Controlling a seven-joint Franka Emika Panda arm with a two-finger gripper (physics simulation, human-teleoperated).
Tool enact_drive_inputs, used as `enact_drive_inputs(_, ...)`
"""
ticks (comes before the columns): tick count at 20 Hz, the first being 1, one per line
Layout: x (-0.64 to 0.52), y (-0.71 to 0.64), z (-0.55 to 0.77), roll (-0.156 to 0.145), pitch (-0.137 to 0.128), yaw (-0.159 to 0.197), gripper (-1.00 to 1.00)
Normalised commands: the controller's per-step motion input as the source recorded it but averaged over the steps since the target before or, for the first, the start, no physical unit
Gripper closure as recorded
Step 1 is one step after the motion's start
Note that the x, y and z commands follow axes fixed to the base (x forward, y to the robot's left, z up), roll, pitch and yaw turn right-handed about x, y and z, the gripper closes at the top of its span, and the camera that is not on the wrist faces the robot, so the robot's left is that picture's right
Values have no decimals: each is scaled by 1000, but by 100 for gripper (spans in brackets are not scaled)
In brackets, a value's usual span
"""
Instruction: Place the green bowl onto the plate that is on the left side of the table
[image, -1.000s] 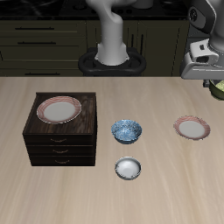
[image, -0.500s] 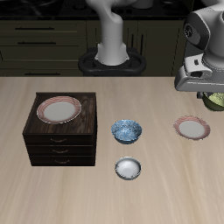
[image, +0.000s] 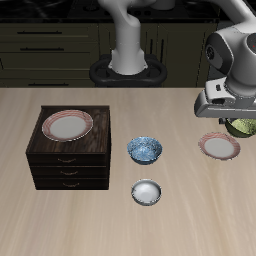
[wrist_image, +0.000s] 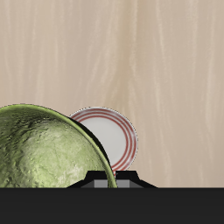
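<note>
Tool gripping green bowl, having swung inward, now hovering just above plate; lowering onto it looking next.

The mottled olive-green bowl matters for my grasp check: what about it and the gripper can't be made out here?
- Exterior view: the green bowl is partly hidden behind the gripper body.
- Wrist view: the bowl is cut off by the edge; only the fingertips are visible.
- The red-rimmed white plate is partly covered by the bowl.
</note>
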Motion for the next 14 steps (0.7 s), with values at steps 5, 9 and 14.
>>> enact_drive_inputs(5, -101, -127, -315, -20, 32, 0, 100)
enact_drive_inputs(9, -137, -126, -127, -7, 13, -17, 100)
enact_drive_inputs(14, -151, 105, -145, 46, 26, 23, 100)
